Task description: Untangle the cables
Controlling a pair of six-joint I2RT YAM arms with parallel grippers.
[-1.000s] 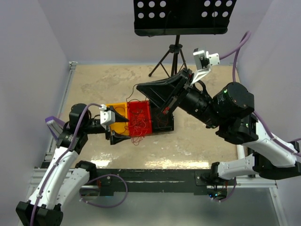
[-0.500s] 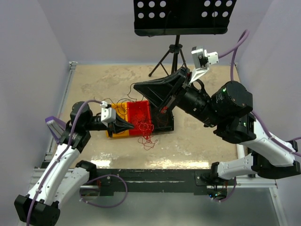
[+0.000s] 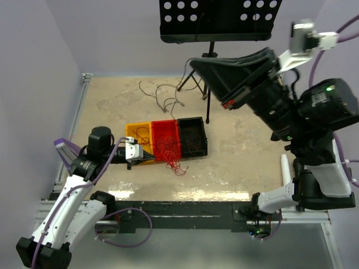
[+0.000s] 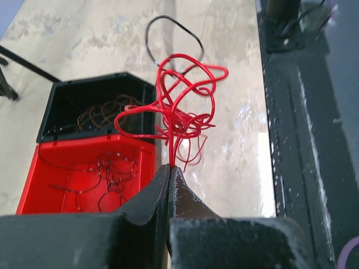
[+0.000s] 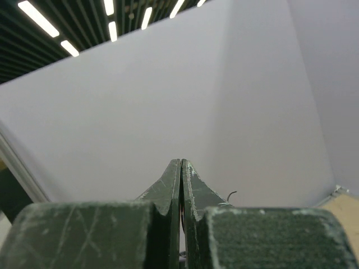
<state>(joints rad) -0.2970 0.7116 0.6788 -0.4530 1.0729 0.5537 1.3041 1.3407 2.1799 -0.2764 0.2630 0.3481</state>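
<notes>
The cables lie in three places. A curly red cable tangle (image 4: 179, 112) hangs over the near rim of the red bin (image 3: 166, 137), and my left gripper (image 4: 169, 166) is shut on its strands just beside that bin. Thin dark strands (image 4: 101, 171) lie inside the red bin (image 4: 84, 174), and brown ones in the black bin (image 4: 84, 106). In the top view the left gripper (image 3: 147, 158) points right at the red tangle (image 3: 173, 161). My right gripper (image 3: 193, 63) is raised high at the back, shut, with a thin dark cable (image 3: 162, 95) dangling below it. The right wrist view shows its shut jaws against the wall.
An orange bin (image 3: 140, 134), the red bin and a black bin (image 3: 192, 134) stand side by side mid-table. A music stand (image 3: 219, 19) on a tripod (image 3: 193, 78) is at the back. A black rail (image 4: 303, 140) runs along the table's near edge. A black cable loop (image 4: 174, 33) lies beyond the red tangle.
My left gripper closed on the red tangle. The right arm rose high and to the right, lifting a dark cable away from the bins.
</notes>
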